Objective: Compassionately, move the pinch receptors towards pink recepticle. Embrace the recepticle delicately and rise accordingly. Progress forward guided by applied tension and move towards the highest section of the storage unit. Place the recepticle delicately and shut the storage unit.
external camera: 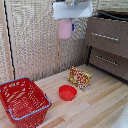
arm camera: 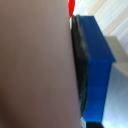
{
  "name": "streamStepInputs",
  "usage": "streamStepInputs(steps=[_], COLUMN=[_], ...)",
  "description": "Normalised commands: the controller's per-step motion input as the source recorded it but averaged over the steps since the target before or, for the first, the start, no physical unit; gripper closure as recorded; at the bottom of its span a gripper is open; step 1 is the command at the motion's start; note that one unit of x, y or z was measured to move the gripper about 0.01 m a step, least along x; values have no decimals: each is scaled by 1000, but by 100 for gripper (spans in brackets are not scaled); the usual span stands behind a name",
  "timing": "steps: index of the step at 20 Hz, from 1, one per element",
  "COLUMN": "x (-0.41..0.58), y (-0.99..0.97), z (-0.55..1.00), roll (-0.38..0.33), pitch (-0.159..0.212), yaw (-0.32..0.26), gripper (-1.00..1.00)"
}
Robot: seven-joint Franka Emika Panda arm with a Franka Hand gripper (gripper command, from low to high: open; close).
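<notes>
The pinch receptors (external camera: 67, 20) hung high above the counter's back edge, clenched on the pink recepticle (external camera: 65, 29), which dangled clear of the surface just beside the storage unit (external camera: 107, 45). In the wrist view a blue finger pad (arm camera: 97, 70) pressed flat against the cup's smooth dusty-pink wall (arm camera: 35, 65), with no gap showing between them.

The counter (external camera: 100, 105) was pale wooden planking with visible seams, and behind it ran a wall covered in woven, reed-like matting (external camera: 35, 35).

The dark brown cabinet stood at the counter's back corner on the exterior view's right, with silver bar handles (external camera: 105, 36) across its fronts. Its highest section (external camera: 111, 16) appeared pulled out at the top, though the detail there was blurred. Near the middle of the counter sat a low, round red bowl (external camera: 67, 92), and just behind it a crinkled yellow-and-red snack bag (external camera: 79, 78) stood upright. A red plastic basket (external camera: 22, 102) with a blue-grey rim occupied the front corner on the exterior view's left.
</notes>
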Motion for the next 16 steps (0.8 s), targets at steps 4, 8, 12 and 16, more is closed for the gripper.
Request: streamStepInputs(steps=[4,8,12,16], x=[209,45,-6,-112], y=[-401,-506,-701,-939], z=[831,855,761,701], roll=[-30,-29,-39,-6], pitch=[-74,-23,7,0], yaw=[77,59,20,9], gripper=[100,100,100,100])
